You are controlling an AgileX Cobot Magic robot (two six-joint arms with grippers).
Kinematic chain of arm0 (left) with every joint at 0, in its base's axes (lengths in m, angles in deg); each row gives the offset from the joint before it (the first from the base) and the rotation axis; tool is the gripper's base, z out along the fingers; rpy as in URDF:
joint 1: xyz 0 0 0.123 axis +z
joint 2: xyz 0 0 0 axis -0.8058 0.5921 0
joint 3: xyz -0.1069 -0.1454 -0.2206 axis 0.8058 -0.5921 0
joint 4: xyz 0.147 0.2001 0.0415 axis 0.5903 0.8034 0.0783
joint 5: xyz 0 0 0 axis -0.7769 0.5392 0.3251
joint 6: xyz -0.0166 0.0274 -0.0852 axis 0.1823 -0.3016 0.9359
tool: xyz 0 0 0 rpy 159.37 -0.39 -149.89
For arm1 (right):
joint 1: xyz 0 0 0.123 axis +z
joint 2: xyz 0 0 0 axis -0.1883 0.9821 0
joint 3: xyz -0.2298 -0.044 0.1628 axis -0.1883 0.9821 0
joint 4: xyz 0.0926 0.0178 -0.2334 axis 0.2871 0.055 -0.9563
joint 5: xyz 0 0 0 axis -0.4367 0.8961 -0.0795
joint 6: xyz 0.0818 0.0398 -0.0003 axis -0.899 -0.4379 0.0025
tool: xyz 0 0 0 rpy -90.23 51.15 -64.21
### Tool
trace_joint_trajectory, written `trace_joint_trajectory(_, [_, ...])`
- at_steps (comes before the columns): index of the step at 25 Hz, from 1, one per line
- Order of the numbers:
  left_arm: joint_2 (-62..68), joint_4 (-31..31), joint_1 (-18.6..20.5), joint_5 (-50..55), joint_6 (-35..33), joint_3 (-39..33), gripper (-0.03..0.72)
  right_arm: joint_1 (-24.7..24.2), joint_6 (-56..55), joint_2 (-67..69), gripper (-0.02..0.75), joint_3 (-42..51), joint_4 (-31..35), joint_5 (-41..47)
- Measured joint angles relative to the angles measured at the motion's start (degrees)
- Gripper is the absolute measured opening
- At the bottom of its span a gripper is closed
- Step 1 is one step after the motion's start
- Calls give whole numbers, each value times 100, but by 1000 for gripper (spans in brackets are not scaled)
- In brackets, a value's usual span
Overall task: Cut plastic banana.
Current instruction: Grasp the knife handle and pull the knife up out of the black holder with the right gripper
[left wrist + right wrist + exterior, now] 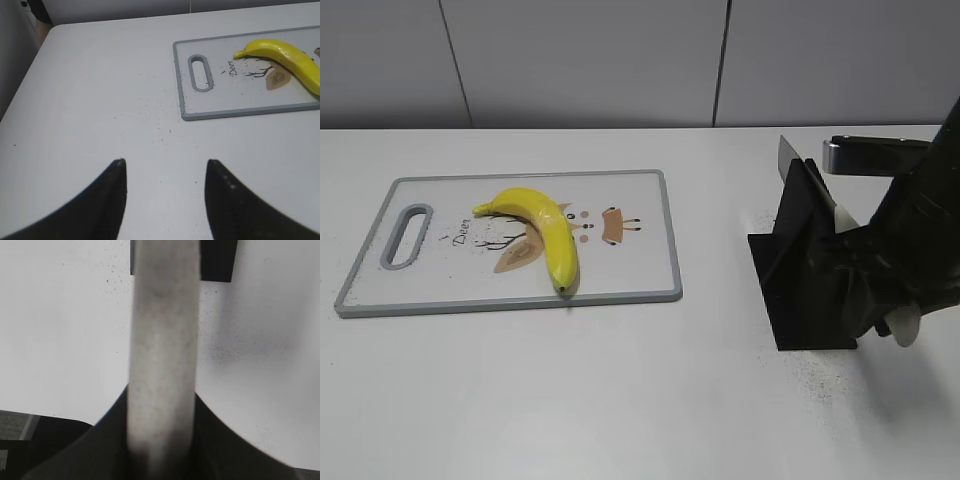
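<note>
A: Banana, yellow plastic, lies on the cutting board. Curved, whole, no cut visible. Stem end points toward the board's handle slot; the other tip sits near the board's front edge.

B: Board position?

A: Left half of the white table in the exterior view. Grey rim, white face, small printed deer drawing and the word "Deer" partly under the fruit. The left wrist view shows the same board at upper right, banana running off the frame's right edge.

B: Left gripper?

A: Left gripper hangs over bare table, well apart from the board. Two dark fingers spread wide, nothing between them. Released. Not seen in the exterior view.

B: Right side?

A: Right gripper is closed around a pale, speckled knife handle that runs up the middle of the right wrist view. Dark fingers press it from both sides. Grasping the handle.

B: And the knife itself?

A: In the exterior view the black knife stand stands on the table's right part, well apart from the board. A grey blade shows at the stand's top. The right arm is against the stand, with a pale handle end showing below it. Whether the blade is seated in the stand or lifted, cannot tell.

B: Table surface?

A: Fine dark specks scattered near the stand's base and near the board's corner.
</note>
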Motion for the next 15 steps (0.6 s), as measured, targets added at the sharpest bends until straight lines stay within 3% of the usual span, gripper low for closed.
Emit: trace_joint_trajectory(15, [0, 0, 0, 0, 0, 0, 490, 0, -139, -817, 196, -349, -339, 186])
